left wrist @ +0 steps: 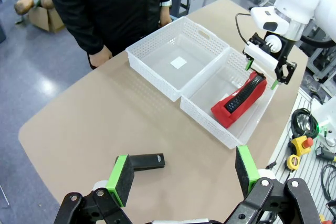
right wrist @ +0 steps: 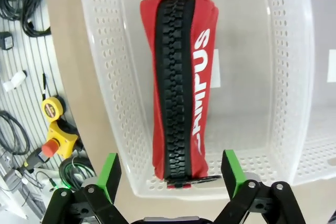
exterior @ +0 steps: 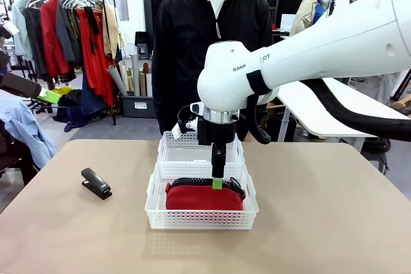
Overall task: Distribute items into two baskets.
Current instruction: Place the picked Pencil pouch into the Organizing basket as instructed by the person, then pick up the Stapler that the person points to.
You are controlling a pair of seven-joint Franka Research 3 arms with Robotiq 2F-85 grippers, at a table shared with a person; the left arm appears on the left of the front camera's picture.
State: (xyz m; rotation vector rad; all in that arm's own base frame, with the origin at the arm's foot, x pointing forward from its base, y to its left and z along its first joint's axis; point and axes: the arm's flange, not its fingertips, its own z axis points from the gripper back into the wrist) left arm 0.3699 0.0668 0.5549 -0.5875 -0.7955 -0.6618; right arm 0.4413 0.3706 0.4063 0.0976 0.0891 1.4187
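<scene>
Both my right fingers [exterior: 218, 183] and left fingers [left wrist: 122, 178] are hanging open, empty: right over the soft pouch [exterior: 204, 198] in the near basket [exterior: 199, 221], left high above the stiff stapler [exterior: 96, 184] on the desk [exterior: 321, 210], best pinched across its sides.

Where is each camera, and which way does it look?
Front view: between the arms, facing the person across the table; right hand above the pouch.
Left wrist view: on the left arm, looking at the stapler; left hand at bottom.
Right wrist view: on the right arm, looking down into the basket; right hand at bottom.
All share the pouch.
</scene>
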